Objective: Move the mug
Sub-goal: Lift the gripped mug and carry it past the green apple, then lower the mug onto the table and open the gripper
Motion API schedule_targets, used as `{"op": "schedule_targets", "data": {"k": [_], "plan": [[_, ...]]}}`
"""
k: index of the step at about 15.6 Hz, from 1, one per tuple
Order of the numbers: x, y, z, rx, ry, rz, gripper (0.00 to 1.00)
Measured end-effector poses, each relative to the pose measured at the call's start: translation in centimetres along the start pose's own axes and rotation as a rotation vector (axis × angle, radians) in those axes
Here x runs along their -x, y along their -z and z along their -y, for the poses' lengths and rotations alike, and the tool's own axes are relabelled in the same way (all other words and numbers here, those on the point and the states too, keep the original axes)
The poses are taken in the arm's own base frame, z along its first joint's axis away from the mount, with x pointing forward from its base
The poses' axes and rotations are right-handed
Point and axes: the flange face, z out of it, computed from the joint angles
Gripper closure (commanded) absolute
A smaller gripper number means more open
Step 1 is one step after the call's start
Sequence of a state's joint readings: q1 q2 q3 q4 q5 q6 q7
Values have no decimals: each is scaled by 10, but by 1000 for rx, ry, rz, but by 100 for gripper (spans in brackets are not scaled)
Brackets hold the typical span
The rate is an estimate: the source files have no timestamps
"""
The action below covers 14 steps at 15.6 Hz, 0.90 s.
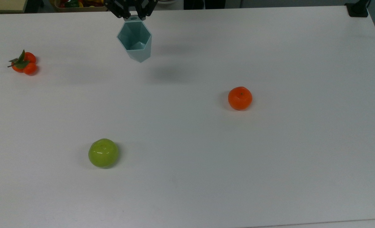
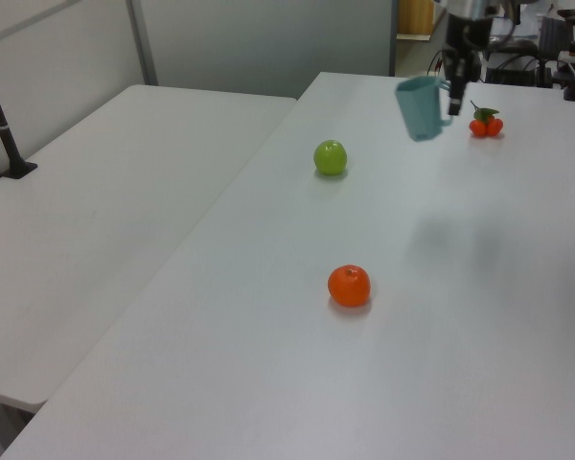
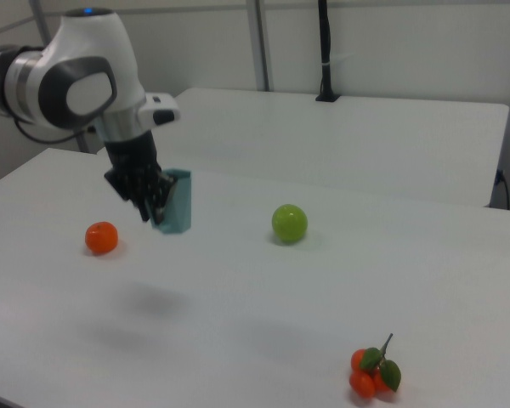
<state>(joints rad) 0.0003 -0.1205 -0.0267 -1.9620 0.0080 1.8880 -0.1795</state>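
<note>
pincer (image 1: 133,15) clamped on mug (image 1: 134,41) handle tab; mug airborne, upright, near desk (image 1: 269,158) far edge in top view. lift done; set-down remains.

white table (image 1: 269,158) | second white table (image 2: 96,220) | pale wall (image 2: 259,38)

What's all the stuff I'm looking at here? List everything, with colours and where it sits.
mug: 1, pale teal-blue, held in the air above the table near the top view's top edge
green apple: 1, yellow-green, on the table at the top view's lower left
orange: 1, orange, on the table right of centre in the top view
small leafy oranges: 1 cluster, orange with green leaves, at the top view's far left
tables: 2, white
pincer: 1, black, shut on the mug's rim tab
</note>
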Motion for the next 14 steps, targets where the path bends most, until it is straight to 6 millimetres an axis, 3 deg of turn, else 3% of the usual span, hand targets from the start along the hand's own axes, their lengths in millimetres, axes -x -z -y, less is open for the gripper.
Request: {"op": "schedule_targets", "data": {"k": [4,14], "plan": [[34,-32,-20,-24,36,66,92],[68,-134,-39,-9,0,10,91]]}}
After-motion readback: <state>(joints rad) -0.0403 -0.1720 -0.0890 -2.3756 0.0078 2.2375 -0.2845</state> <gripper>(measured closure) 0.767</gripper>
